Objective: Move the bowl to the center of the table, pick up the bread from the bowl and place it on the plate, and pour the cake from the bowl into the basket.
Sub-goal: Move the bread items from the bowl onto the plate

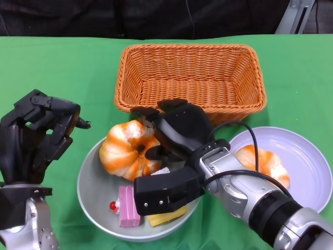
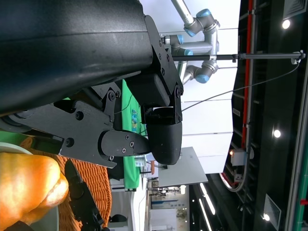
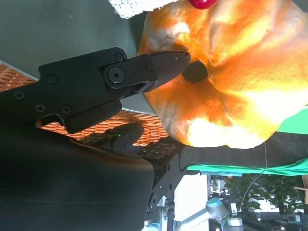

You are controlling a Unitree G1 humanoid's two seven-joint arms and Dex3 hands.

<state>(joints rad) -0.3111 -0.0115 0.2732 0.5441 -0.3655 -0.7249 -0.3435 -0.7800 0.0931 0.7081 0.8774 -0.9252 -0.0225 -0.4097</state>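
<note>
Where the green table (image 1: 47,62) carries your work, you have the wicker basket (image 1: 190,78) at the far middle, holding nothing visible. Right of centre, near you, sits the white plate (image 1: 307,156) with one orange bread (image 1: 263,162) already on it. The grey bowl (image 1: 93,195) stands just in front of the basket, left of the plate. In it you have a second bread (image 1: 125,151) at the far side, a pink cake (image 1: 128,207) and a yellow piece (image 1: 166,216) at the near side. Your right hand (image 1: 174,133) reaches into the bowl, fingers (image 3: 154,67) touching that bread; whether they grip it, you cannot tell. Your left hand (image 1: 36,130) hangs left of the bowl, fingers curled in, holding nothing.
</note>
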